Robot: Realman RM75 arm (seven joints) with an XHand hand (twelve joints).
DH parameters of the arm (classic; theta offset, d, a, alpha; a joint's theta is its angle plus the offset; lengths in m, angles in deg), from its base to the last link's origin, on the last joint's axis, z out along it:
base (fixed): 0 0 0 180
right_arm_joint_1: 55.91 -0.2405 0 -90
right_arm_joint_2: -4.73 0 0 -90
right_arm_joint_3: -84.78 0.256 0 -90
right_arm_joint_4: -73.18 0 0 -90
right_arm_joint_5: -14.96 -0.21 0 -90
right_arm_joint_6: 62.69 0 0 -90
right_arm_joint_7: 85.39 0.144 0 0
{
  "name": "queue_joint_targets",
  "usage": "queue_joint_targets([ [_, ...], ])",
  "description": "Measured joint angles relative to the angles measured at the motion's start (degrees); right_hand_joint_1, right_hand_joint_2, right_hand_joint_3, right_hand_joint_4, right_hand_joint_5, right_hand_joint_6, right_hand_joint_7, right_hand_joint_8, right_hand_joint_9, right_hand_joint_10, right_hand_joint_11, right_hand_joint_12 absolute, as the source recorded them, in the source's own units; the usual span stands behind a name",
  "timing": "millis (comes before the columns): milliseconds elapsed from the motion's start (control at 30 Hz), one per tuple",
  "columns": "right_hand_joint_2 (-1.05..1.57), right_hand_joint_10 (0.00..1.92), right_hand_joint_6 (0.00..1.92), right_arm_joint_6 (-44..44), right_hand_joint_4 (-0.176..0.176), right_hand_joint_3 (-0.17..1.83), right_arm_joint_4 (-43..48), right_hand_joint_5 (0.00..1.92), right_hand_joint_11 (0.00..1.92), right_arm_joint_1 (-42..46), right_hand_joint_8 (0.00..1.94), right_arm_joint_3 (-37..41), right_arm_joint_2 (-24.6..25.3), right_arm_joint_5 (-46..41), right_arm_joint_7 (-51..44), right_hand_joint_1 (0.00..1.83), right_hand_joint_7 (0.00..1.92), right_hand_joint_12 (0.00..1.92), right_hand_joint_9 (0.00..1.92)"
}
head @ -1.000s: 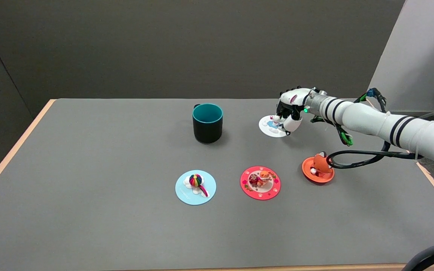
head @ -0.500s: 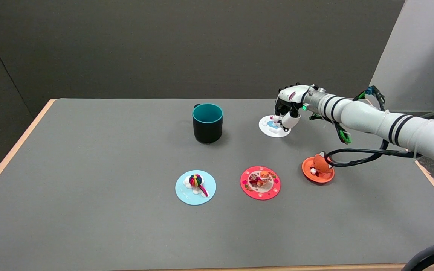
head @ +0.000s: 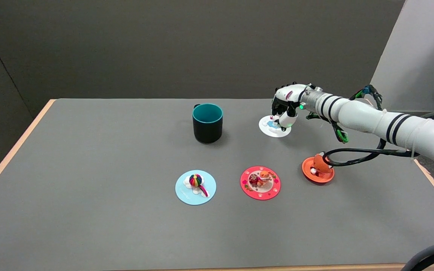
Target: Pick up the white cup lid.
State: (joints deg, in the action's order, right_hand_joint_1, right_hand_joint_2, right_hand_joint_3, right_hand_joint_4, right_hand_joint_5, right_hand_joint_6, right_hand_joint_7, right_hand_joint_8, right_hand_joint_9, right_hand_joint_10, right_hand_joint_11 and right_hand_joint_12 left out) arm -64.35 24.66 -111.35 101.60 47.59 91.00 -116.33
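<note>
The white cup lid (head: 271, 129) lies flat on the grey table at the back right, with a small figure as a knob on top. My right hand (head: 287, 102) hovers right over its far right part. The fingers curl down around the knob and the thumb sits by the lid's right edge. The hand hides the knob, so I cannot make out whether the fingers pinch it. The lid looks to be resting on the table.
A dark mug with a teal inside (head: 207, 122) stands left of the lid. Nearer the front lie a light blue lid (head: 195, 187), a red lid (head: 260, 182) and an orange lid (head: 317, 169). A black cable (head: 356, 156) loops over the orange lid.
My right hand has crept a little up and to the left over the white lid, with the thumb drawing closer to the knob. The lid has stayed in place.
</note>
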Motion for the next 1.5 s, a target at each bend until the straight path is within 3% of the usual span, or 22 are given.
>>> queue_joint_targets([
  [67,0.71,0.59,0.31,-0.1,-0.047,0.81,0.0,0.85,0.42,0.1,0.61,0.0,0.1,0.0,0.0,0.96,0.82,1.02,0.77],
  [533,0.73,0.62,0.31,-1.1,-0.034,0.8,0.4,0.84,0.42,1.1,0.62,-0.1,0.4,0.0,0.1,1.02,0.79,1.09,0.76],
  [667,0.78,0.75,0.41,-1.4,-0.021,0.75,0.4,0.8,0.42,1.4,0.81,-0.1,0.5,0.0,0.1,1.06,0.66,1.12,0.69],
  [733,1.14,0.86,1.34,-1.6,-0.034,0.21,0.5,0.74,0.43,1.5,0.95,-0.1,0.6,0.0,0.0,1.02,0.58,1.12,0.64],
  [1367,1.18,1.02,1.44,-2.8,-0.031,0.21,0.3,0.68,0.39,2.3,1.16,0.1,0.6,0.1,0.0,0.99,0.41,1.23,0.54],
  [1400,1.19,1.03,1.43,-2.8,-0.034,0.2,0.3,0.68,0.39,2.3,1.21,0.1,0.6,0.1,0.0,1.0,0.41,1.23,0.54],
  [1433,1.26,1.06,1.37,-2.9,-0.059,0.15,0.3,0.69,0.39,2.3,1.74,0.2,0.6,0.1,0.0,1.1,0.51,1.24,0.54],
  [1500,1.28,1.06,1.35,-3.0,-0.065,0.11,0.3,0.69,0.39,2.4,1.76,0.2,0.6,0.1,0.0,1.11,0.52,1.24,0.54],
])
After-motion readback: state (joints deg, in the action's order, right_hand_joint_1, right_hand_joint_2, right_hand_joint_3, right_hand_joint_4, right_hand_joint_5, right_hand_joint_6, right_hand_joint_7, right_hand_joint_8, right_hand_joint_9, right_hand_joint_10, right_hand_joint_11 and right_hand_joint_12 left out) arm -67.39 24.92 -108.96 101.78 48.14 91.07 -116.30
